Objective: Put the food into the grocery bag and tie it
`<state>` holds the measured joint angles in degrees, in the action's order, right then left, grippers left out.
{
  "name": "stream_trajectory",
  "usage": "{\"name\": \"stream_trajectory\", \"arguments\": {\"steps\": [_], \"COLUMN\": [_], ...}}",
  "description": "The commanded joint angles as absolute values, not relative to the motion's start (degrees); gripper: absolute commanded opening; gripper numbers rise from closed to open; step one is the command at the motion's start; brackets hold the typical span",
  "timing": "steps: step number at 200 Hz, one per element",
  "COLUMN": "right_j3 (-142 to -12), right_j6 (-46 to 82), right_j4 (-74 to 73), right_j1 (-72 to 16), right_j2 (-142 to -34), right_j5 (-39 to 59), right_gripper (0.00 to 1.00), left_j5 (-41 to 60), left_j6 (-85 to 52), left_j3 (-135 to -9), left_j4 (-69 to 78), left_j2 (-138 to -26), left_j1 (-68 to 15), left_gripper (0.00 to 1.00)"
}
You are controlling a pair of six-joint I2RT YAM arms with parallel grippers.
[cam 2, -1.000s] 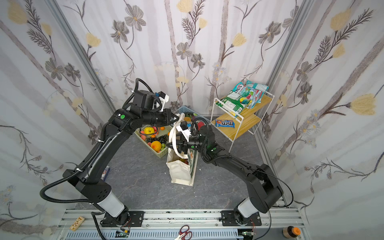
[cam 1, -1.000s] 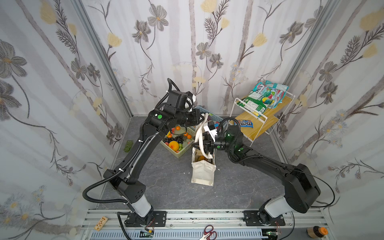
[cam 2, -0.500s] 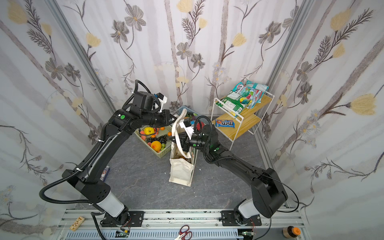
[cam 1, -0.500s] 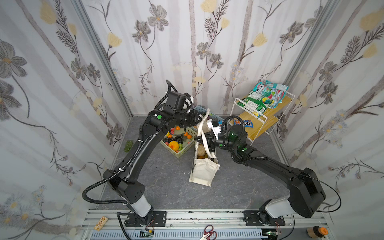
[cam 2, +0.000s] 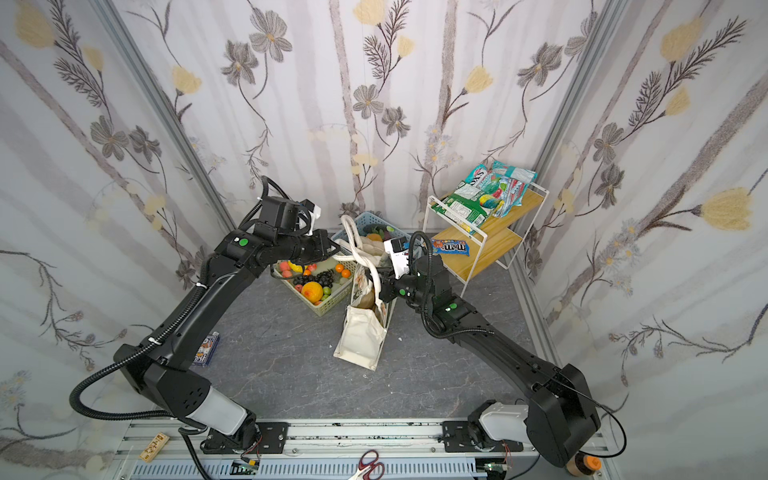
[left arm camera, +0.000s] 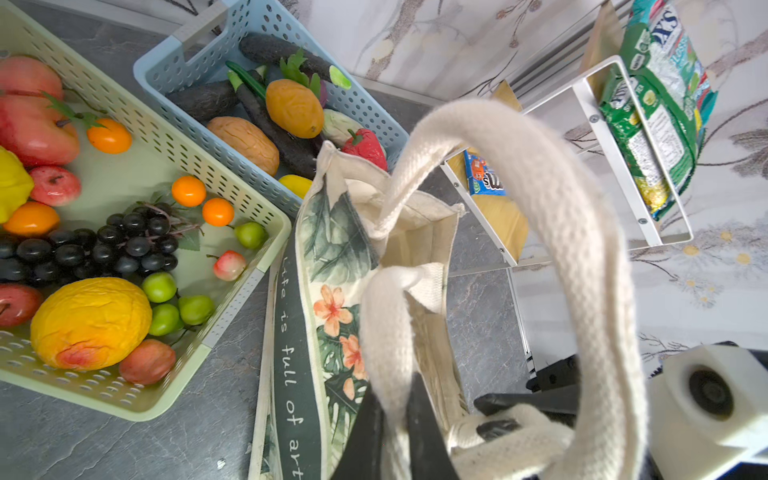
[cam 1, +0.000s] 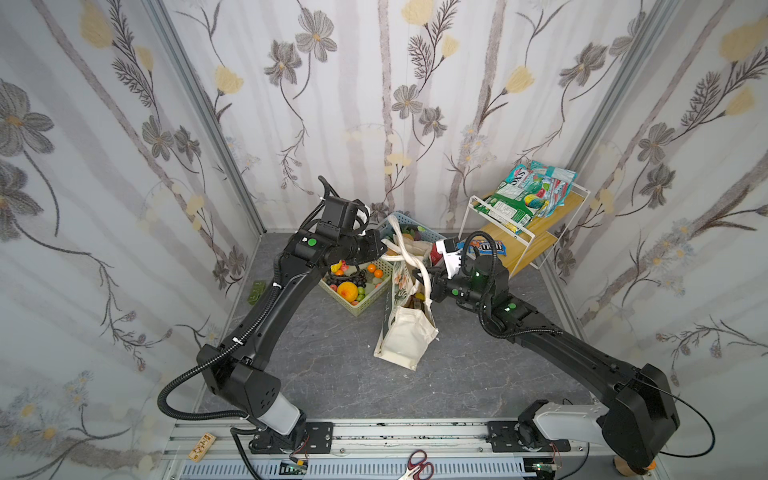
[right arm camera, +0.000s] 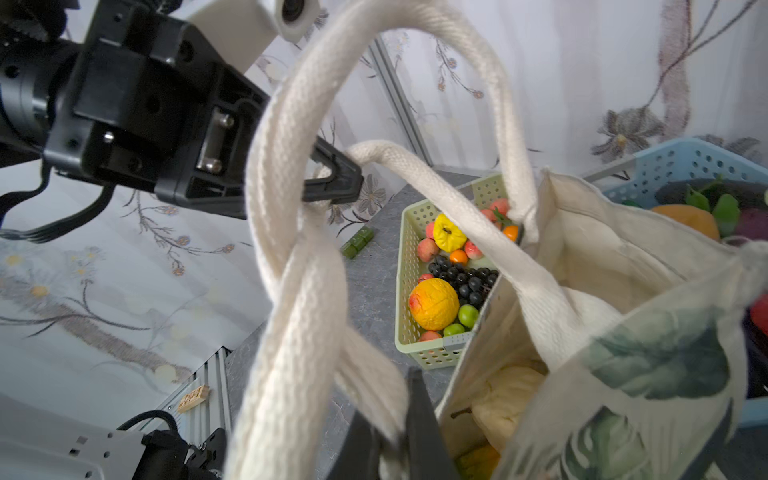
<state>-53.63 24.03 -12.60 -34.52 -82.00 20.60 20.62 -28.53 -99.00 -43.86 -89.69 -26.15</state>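
Left gripper (left arm camera: pixel 395 436): pressed together on a strap of the handles (left arm camera: pixel 573 232), just above the bag's mouth.
Right gripper (right arm camera: pixel 392 444): also pinching a handle strap, facing the left one across the bag top.
Handles: two thick cream loops held up and crossed, wound round each other once between the grippers; no tight knot shows.
Grocery bag (cam 1: pixel 405 336): on the grey floor (cam 1: pixel 332 374) between the arms, just beside the green basket (left arm camera: pixel 249 286), leaning, with its top drawn up by the straps. It is cream canvas with leaf and flower print and a dark green band of white script.
Food (right arm camera: pixel 507 399): pale yellow and orange pieces lie low inside the bag. More fruit sits in the green basket and vegetables in the blue basket (left arm camera: pixel 365 112).
Progress: packing looks done and tying is under way. The crossing has yet to be pulled into a knot.
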Motion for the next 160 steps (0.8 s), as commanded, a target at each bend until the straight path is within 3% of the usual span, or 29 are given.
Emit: {"name": "stream_trajectory", "arguments": {"steps": [1, 55, 160], "right_j3": [-51.75, -40.6, -29.41], "right_j6": [30.75, 39.64, 45.79], "right_j4": [-8.78, -7.29, -4.94], "right_j1": [-33.71, -31.66, -26.29], "right_j2": [-79.69, -69.31, -60.04], "right_j5": [7.84, -4.64, -7.82], "right_gripper": [0.04, 0.02, 0.02], "left_j5": [17.31, 15.45, 14.92], "left_j6": [-27.64, -28.0, -24.92], "left_j3": [-95.91, -85.63, -75.55], "left_j4": [-43.46, -39.95, -36.36], "left_j2": [-88.84, -87.21, -88.85], "left_j1": [-25.41, -20.87, -12.51], "left_gripper": [0.0, 0.0, 0.0]}}
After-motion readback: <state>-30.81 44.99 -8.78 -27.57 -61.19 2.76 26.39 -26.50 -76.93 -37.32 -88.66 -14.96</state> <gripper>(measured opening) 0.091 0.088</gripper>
